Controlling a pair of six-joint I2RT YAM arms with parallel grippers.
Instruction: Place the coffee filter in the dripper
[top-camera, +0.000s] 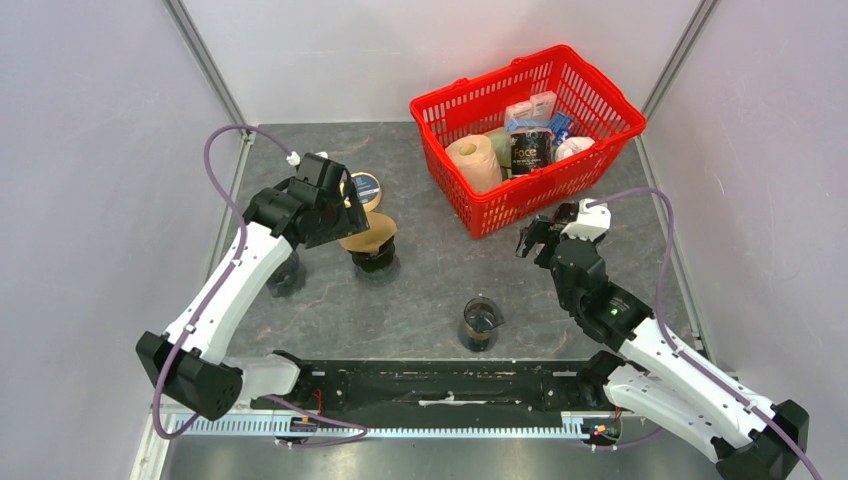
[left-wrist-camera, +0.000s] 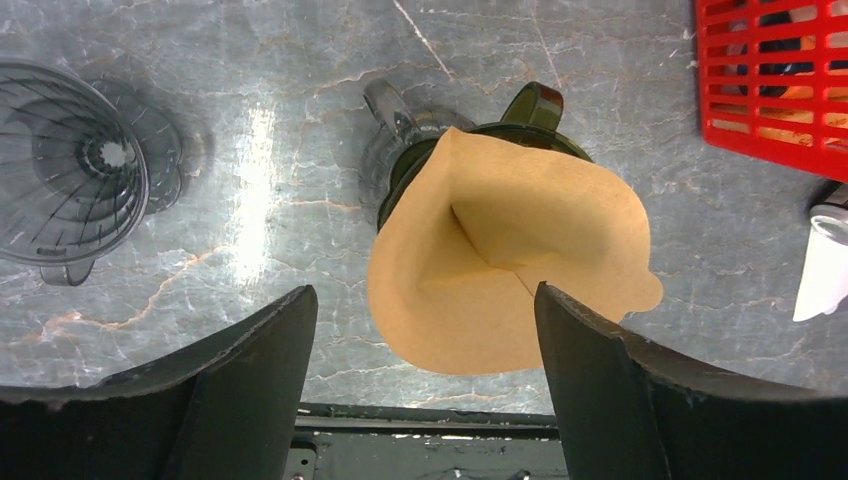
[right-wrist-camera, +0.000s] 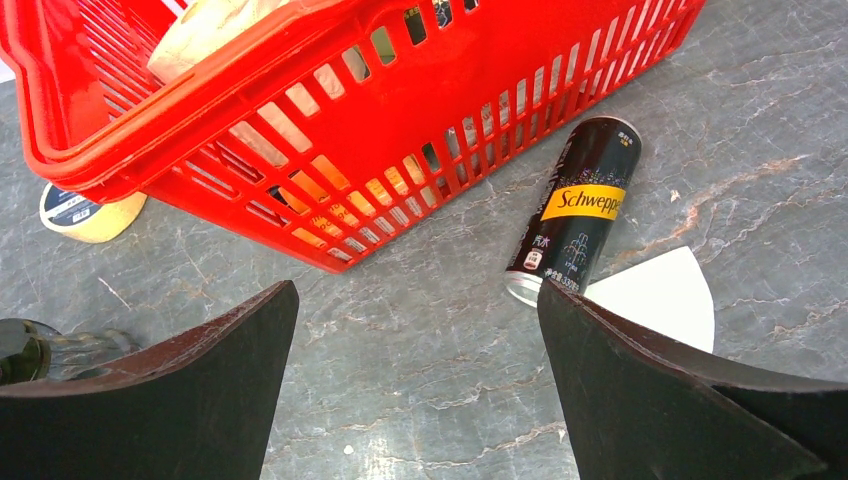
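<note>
A brown paper coffee filter (left-wrist-camera: 500, 270), opened into a cone, rests in a dark green dripper (left-wrist-camera: 400, 130) in the middle left of the table; it also shows in the top view (top-camera: 368, 235). The clear smoky dripper (left-wrist-camera: 70, 175) stands empty to the left of it, apart from it, and appears in the top view (top-camera: 285, 275). My left gripper (left-wrist-camera: 425, 290) is open just above the near edge of the filter and holds nothing; in the top view (top-camera: 345, 212) it hovers over the filter. My right gripper (right-wrist-camera: 415, 285) is open and empty over bare table in front of the basket (top-camera: 535, 238).
A red basket (top-camera: 585, 95) with paper rolls and packets stands at the back right. A black Schweppes can (right-wrist-camera: 580, 205) lies beside a white paper filter (right-wrist-camera: 660, 295). A tape roll (top-camera: 368, 188) lies behind the green dripper. A glass beaker (top-camera: 480, 325) stands near the front middle.
</note>
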